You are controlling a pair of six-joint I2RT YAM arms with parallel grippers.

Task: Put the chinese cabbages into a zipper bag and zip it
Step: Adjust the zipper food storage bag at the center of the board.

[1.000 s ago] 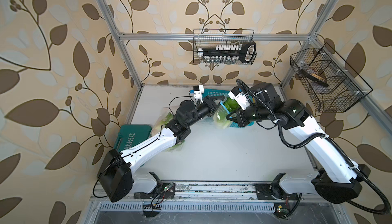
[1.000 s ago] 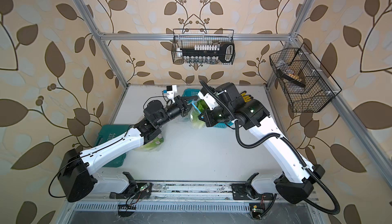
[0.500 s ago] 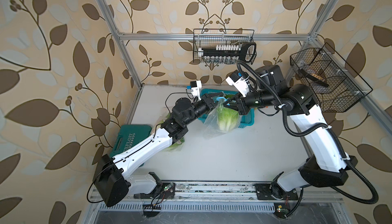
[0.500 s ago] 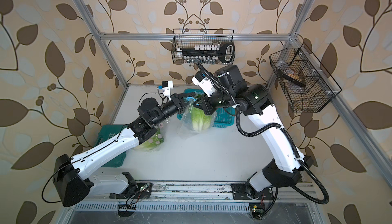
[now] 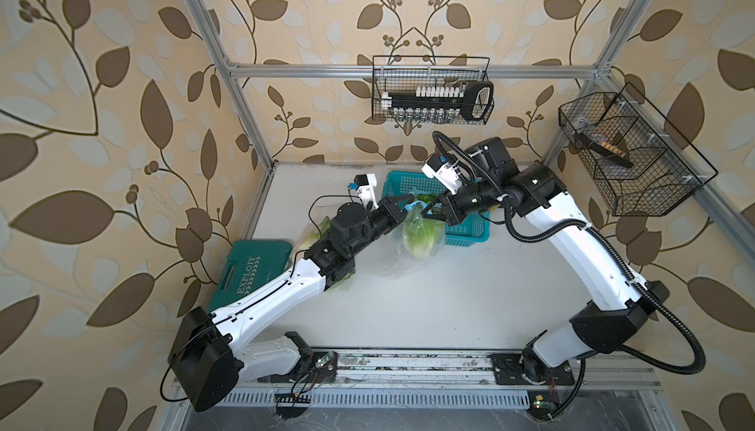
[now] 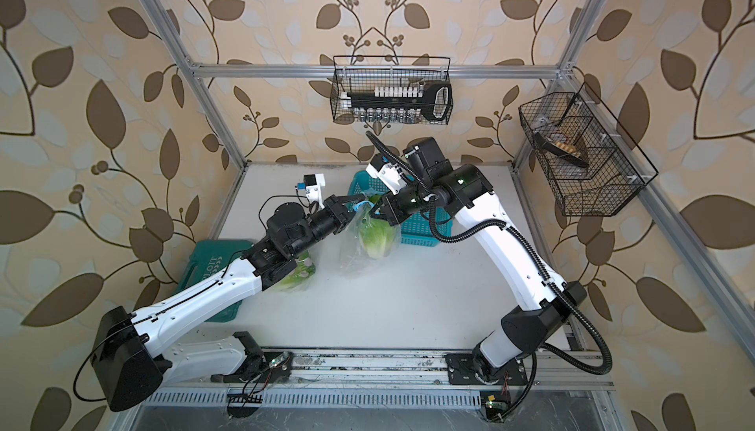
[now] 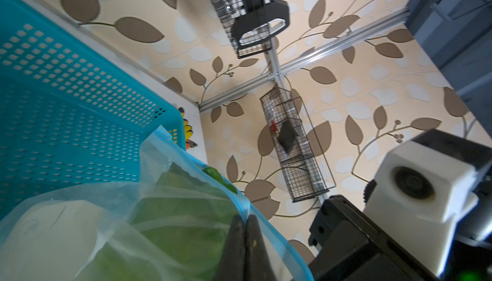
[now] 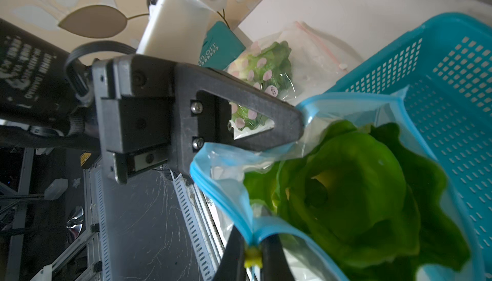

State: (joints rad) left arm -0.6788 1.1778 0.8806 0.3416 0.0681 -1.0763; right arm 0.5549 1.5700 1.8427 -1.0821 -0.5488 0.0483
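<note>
Both top views: bagged cabbage (image 5: 315, 232) lies under my left arm. Zipper bag (image 5: 398, 259), held up by blue basket (image 5: 470, 233) a second ago, still hangs lifted. Left pincer (image 5: 408, 201) and right pincer (image 5: 429, 211) each pinch its blue rim. Cabbage (image 5: 423, 239) inside, long axis vertical, stalk down, leaves up.

My left arm (image 5: 278, 294) and right arm (image 5: 572, 241) are white with black joints. The zipper bag (image 5: 394, 254) is clear with a light-blue strip; the cabbage (image 5: 423, 239) inside runs bright green to white. The basket (image 5: 470, 232) is turquoise, dotted with holes. The case (image 5: 245, 267) is dark teal, white-lettered. The wallpaper (image 5: 327, 8) is beige with brown leaves.
</note>
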